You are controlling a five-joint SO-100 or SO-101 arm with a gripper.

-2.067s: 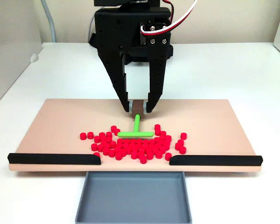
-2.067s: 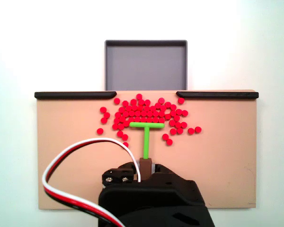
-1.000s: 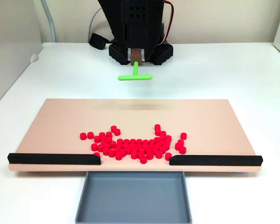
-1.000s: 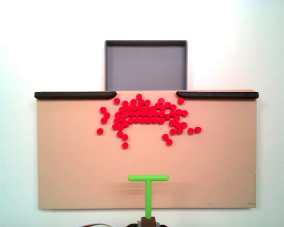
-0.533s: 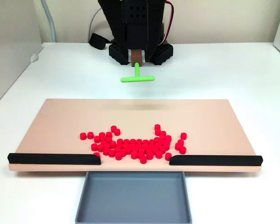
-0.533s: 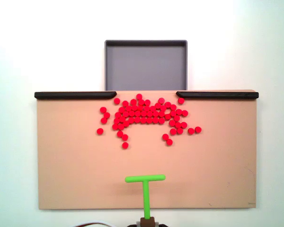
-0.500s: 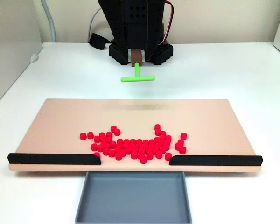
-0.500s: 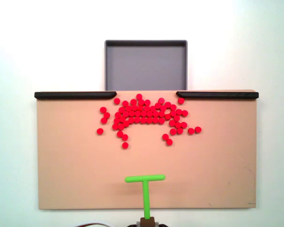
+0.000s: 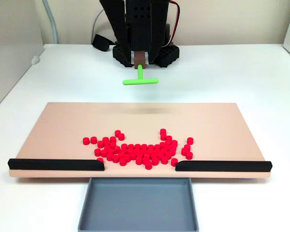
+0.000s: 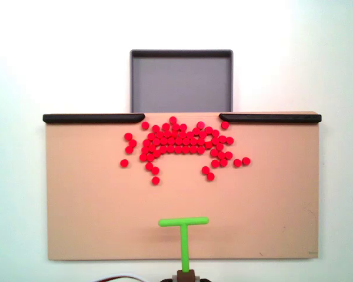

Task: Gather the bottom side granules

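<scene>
Many small red granules lie in a loose cluster on the tan board, close to the gap between two black rails; the granules also show in the other fixed view just below that gap. My black gripper is raised behind the board's far edge, shut on the brown handle of the green T-shaped tool. The tool hangs above the board's edge opposite the rails, well apart from the granules, crossbar toward them.
A grey tray sits against the board at the gap between the black rails. The arm's base and cables stand behind the board. White table surrounds everything; a wall panel rises at the left.
Since 2.1 s ago the gripper lifted the green tool off the board and drew it back from the granules. Over the last second it only wavered slightly sideways. The granules stayed put.
</scene>
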